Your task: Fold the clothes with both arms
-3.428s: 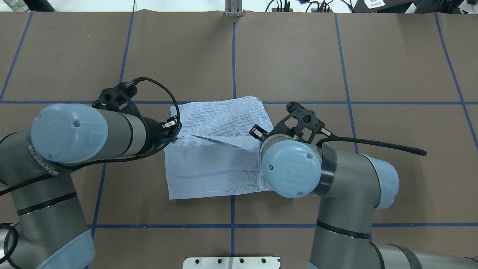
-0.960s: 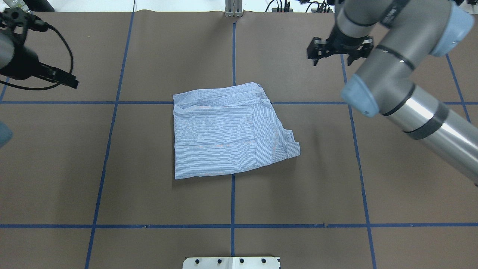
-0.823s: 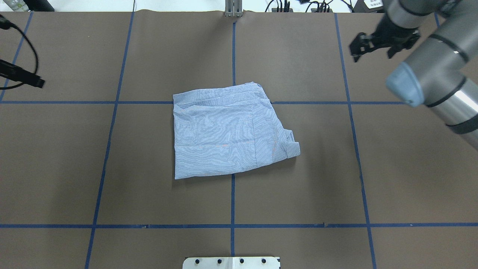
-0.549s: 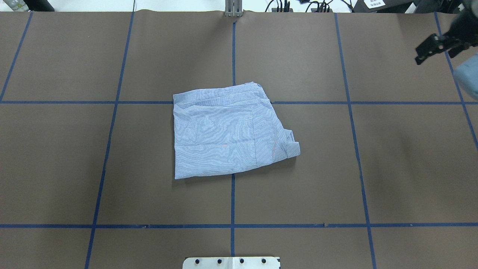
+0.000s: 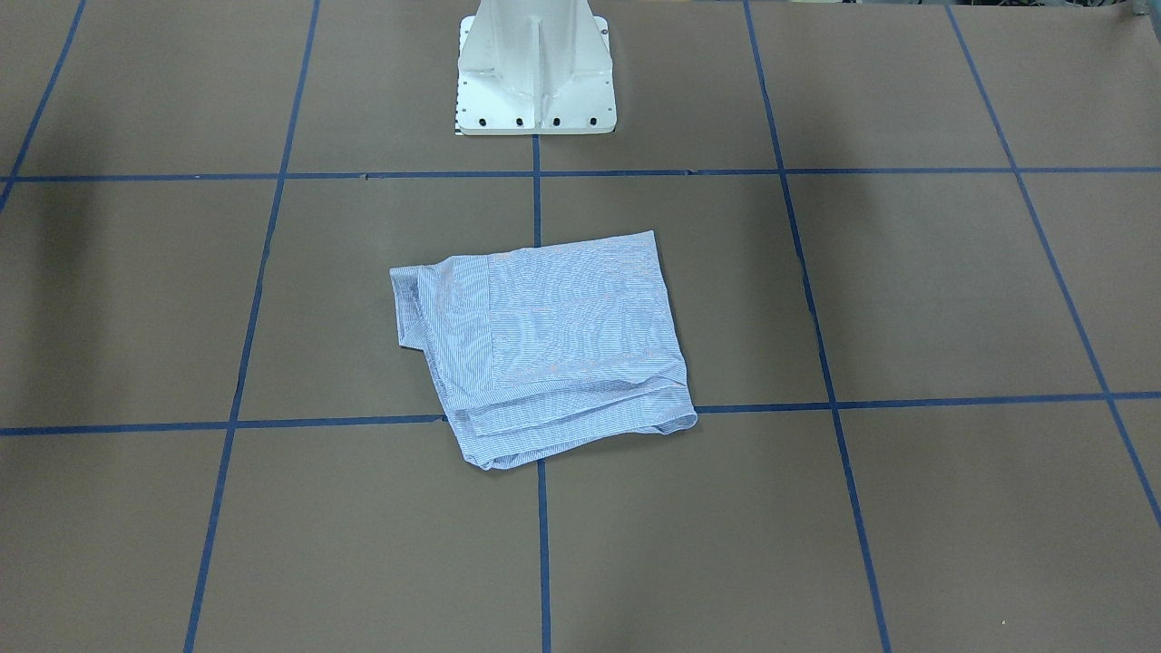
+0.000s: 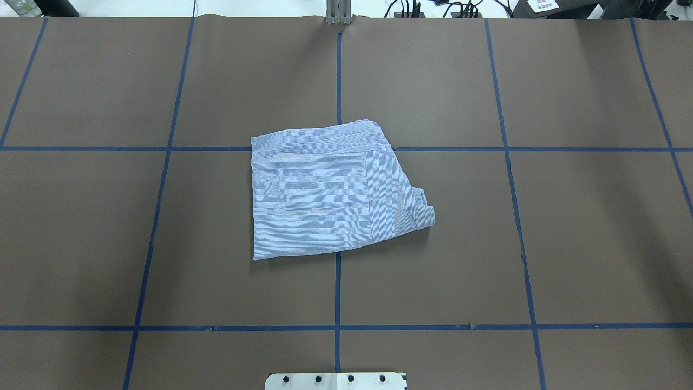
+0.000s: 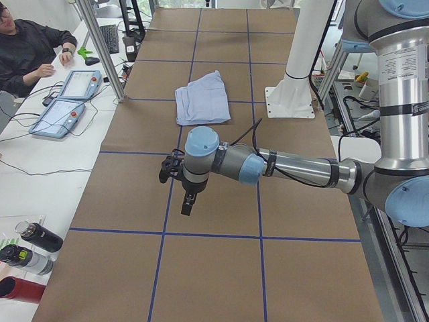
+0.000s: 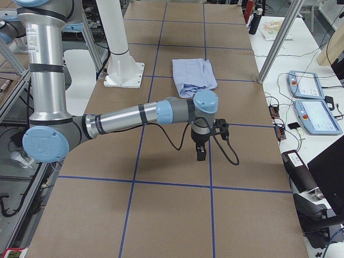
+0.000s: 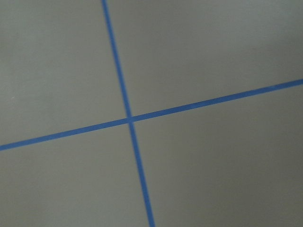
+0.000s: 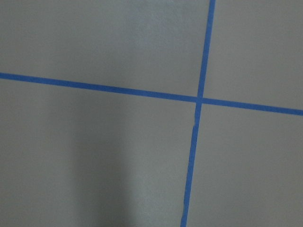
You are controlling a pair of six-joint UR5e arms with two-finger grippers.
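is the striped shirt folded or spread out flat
Folded: the shirt lies as a compact, roughly square bundle, layered edges showing along one side, no sleeves spread out.

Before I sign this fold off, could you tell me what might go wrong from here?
1. A bunched corner juts past the shirt on the robot's right; it may spring open or snag if the shirt is moved.
2. The stacked layers along the far edge look uneven and loose, so they could slip apart.
3. The left gripper and right gripper hang far from the shirt, so nothing pins the fold.
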